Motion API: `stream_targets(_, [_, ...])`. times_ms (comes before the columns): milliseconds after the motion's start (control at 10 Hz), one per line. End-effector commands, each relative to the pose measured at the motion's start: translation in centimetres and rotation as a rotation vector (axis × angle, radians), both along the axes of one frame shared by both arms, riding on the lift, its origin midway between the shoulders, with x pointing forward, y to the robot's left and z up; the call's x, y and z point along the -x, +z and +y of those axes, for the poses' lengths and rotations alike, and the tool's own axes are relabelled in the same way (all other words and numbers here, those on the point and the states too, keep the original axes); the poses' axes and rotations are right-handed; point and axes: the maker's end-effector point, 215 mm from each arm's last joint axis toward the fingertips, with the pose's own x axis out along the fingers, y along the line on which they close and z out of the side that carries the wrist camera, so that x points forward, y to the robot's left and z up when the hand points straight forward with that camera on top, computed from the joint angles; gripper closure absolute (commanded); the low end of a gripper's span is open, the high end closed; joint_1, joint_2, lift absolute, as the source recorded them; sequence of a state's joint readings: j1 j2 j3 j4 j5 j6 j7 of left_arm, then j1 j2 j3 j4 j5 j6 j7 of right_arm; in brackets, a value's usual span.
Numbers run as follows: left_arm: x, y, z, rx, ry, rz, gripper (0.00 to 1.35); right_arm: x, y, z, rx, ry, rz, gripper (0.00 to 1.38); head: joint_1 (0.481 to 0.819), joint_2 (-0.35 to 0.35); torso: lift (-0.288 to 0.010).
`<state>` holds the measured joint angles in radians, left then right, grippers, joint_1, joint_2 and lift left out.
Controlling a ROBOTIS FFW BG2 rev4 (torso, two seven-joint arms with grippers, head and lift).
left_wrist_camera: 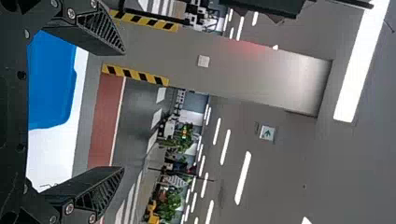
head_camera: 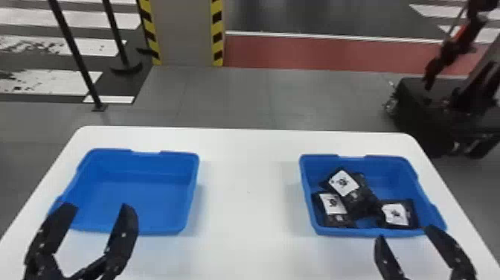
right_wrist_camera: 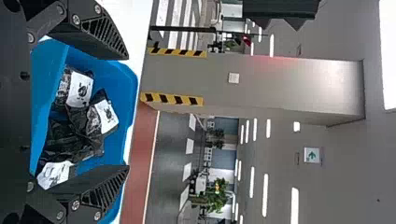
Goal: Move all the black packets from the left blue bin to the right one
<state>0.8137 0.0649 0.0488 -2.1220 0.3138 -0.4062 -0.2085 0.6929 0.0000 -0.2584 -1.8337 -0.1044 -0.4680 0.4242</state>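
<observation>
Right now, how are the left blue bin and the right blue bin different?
The left blue bin looks empty, but the right blue bin has black packets in it. The left bin sits toward the robot's left side of the white table, the right bin toward its right side. Both are blue and open on top.

Tapered black fingers, slotted sides, round silver screws

The robot's left pincer and right pincer come in from the bottom edge of the head view, well apart, the flat black fingers of each spread open.
</observation>
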Motion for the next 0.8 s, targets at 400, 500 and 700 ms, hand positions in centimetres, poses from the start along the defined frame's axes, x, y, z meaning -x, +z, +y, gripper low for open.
stream_targets(400, [0.2,-0.9,-1.1,0.037,-0.029,0.024,0.16,0.0,0.7,-0.1,0.000,-0.007,-0.016,0.21,0.695,-0.096,-0.110])
stream_targets(500, [0.4,-1.5,-1.2,0.034,-0.035,0.043,0.16,0.0,0.8,-0.1,0.000,-0.007,-0.018,0.21,0.695,-0.097,-0.110])
stream_targets(700, [0.8,-2.8,-1.6,0.038,-0.047,0.084,0.16,-0.1,0.8,-0.2,-0.006,-0.011,-0.020,0.21,0.695,-0.099,-0.110])
